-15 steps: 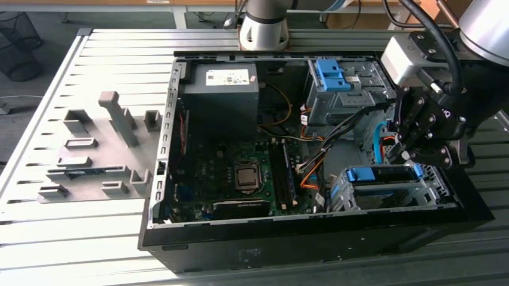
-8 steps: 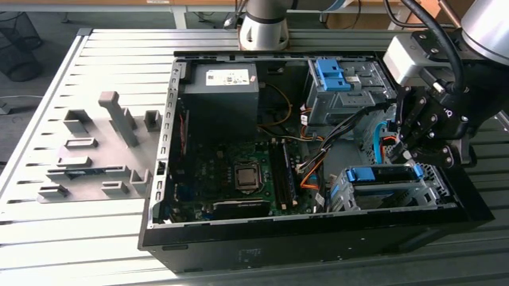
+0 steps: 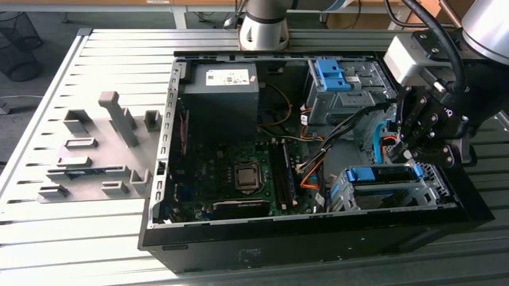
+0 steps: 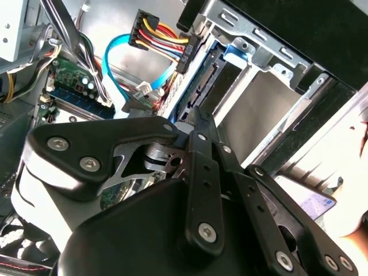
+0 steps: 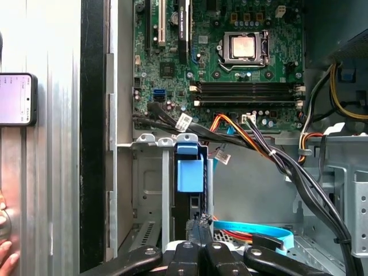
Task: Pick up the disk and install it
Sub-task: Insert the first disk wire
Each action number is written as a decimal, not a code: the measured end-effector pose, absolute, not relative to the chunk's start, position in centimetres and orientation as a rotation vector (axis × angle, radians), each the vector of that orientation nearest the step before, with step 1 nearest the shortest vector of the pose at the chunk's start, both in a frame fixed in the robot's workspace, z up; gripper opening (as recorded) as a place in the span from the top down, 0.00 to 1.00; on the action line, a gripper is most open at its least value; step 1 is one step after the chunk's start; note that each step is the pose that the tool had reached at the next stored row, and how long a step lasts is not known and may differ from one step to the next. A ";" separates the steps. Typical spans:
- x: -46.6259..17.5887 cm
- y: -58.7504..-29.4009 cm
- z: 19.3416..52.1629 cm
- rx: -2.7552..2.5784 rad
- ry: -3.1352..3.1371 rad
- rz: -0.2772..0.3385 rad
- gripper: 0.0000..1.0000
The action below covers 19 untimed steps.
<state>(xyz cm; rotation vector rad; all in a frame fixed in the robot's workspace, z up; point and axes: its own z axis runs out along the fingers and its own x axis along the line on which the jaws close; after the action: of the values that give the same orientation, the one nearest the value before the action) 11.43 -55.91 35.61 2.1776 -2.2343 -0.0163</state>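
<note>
Note the slatted aluminium table (image 3: 95,53) carrying an open computer case (image 3: 318,229), laid on its side with the interior facing up. Find the motherboard (image 3: 238,179) across the case floor and the black power supply (image 3: 219,101) at the far left corner, marked by a white sticker (image 3: 226,76) with print too small to read.

Locate the metal drive cage (image 3: 397,196) at the case's near right corner. Find the disk (image 3: 382,174) seated in it, standing on edge in a slot. Read its long axis as parallel to the case's near wall, running from the exterior view's left to its right, with the blue rail uppermost. In the first wrist view, identify the disk (image 5: 190,172) by its blue tab.

Observe the gripper (image 3: 409,156) hanging directly above the cage. In the first wrist view, see the gripper (image 5: 199,227) with its fingers brought together, tips at the disk's upper edge and nothing clamped between them.

Note the light-blue data cable (image 5: 253,229) beside the cage, and a phone (image 5: 17,99) near a hand (image 5: 4,230) outside the case.
</note>
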 end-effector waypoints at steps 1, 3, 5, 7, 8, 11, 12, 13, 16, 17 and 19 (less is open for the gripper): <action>11.5 -55.9 35.6 2.178 -2.233 -0.016 0.89; 11.6 -55.7 35.6 2.178 -2.233 -0.016 0.89; 11.6 -55.4 35.6 2.178 -2.233 -0.016 0.89; 11.7 -54.9 35.6 2.179 -2.233 -0.016 0.89; 11.8 -54.7 35.6 2.178 -2.233 -0.017 0.89; 12.3 -54.3 35.6 2.177 -2.232 -0.019 0.89; 12.5 -54.1 35.6 2.176 -2.231 -0.021 0.89; 12.6 -54.0 35.6 2.175 -2.230 -0.023 0.89; 12.9 -53.9 35.7 2.171 -2.226 -0.031 0.89; 13.0 -53.8 35.8 2.170 -2.225 -0.033 0.89; 13.1 -53.8 35.9 2.168 -2.222 -0.039 0.83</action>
<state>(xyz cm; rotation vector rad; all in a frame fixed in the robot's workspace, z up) 13.11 -53.82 35.87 2.1680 -2.2224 -0.0388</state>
